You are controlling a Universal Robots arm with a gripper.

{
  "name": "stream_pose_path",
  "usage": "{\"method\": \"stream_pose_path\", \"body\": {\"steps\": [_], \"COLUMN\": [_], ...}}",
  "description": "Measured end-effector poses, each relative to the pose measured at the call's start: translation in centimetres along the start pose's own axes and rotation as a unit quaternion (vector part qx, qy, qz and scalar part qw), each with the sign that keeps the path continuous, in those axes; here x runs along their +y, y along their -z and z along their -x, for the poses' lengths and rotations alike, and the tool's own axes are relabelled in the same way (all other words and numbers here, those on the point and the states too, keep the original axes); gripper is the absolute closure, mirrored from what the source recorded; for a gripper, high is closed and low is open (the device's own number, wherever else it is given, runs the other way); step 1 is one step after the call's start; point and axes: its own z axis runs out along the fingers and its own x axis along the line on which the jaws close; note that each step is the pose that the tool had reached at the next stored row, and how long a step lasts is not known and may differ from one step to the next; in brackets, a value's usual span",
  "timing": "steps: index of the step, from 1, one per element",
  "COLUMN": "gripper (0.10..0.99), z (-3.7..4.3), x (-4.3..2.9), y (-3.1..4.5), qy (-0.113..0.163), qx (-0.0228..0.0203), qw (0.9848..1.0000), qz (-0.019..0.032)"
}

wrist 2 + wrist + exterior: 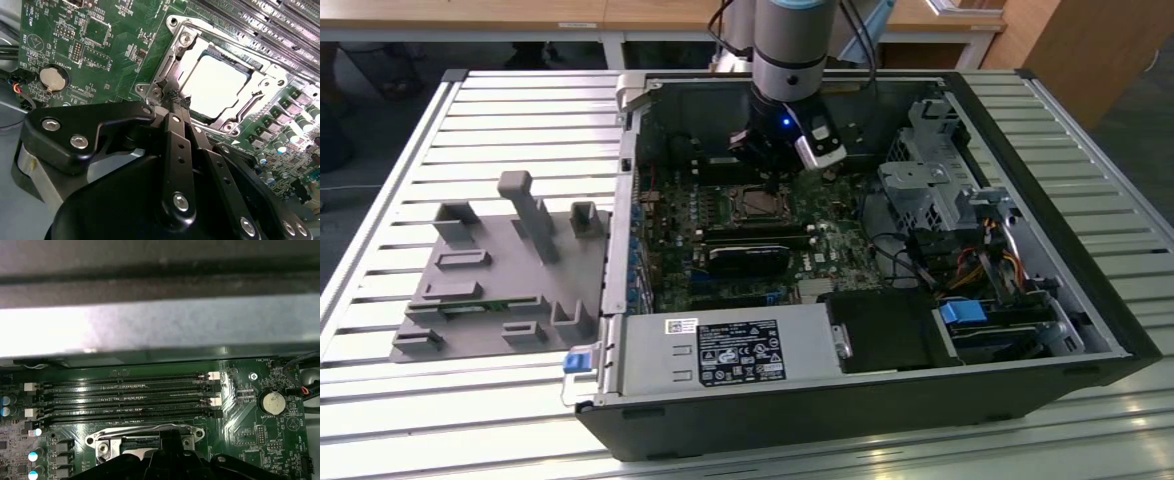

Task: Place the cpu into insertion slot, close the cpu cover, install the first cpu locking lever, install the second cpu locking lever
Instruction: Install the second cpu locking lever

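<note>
Cpu (220,85) sits in the insertion slot (235,112) with the cpu cover (175,60) lowered around it. End effector (172,102) hovers at the cover's edge, fingers pressed together on nothing.

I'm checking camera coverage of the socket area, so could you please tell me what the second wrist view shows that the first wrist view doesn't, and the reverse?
The second wrist view alone shows the cpu, its pale top seated in the insertion slot with the cpu cover framing it, and the pincer at the cover's edge. The first wrist view alone shows the whole row of long memory slots and the case wall. Both share the green motherboard and its coin battery.
</note>
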Motion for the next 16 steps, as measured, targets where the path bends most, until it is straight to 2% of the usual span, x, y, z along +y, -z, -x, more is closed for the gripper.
{"method": "stream_pose_path", "body": {"steps": [11, 14, 16], "gripper": [0.98, 0.98, 0.98], "z": [0.06, 0.08, 0.08], "x": [-0.75, -0.7, -0.65], "y": [0.12, 0.58, 1.2], "qy": [0.0, 0.0, 0.0], "qx": [0.0, 0.0, 0.0], "qw": [1.0, 1.0, 1.0], "qz": [-0.0001, 0.0003, 0.0005]}}
